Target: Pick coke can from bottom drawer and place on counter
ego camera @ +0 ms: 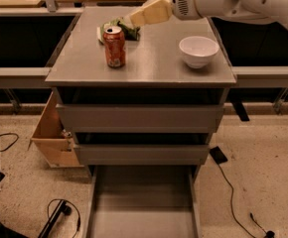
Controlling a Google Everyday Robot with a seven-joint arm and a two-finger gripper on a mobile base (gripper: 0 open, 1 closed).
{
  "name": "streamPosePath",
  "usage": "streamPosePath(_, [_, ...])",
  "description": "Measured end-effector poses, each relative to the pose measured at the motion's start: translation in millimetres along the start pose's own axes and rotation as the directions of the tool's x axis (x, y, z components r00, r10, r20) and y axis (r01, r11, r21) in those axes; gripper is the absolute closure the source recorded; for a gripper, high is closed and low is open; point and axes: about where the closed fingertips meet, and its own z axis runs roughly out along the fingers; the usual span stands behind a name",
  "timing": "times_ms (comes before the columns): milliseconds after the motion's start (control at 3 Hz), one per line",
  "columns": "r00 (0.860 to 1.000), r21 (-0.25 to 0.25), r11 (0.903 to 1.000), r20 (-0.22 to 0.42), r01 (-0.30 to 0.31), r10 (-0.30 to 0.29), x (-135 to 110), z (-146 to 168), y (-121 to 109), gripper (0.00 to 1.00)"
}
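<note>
The coke can [114,46], red with a silver top, stands upright and free on the left part of the counter [154,68]. My gripper [138,18], with tan fingers, hangs above the counter's back, up and to the right of the can and apart from it. It is open and holds nothing. The bottom drawer [143,209] is pulled out at the foot of the cabinet, and its grey floor is bare.
A white bowl [198,51] sits on the right of the counter. A green crumpled bag [125,28] lies behind the can. A tan wooden box [52,133] stands left of the cabinet. Cables [59,213] lie on the floor on both sides.
</note>
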Motion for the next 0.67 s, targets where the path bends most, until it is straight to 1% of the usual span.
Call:
streamPosePath(333, [0.999,0.172,0.9851,-0.055,0.008,0.001,0,-57,1,0.0])
streamPosePath(667, [0.991,0.304,0.9523,-0.134,0.032,0.009,11,-107,9,0.0])
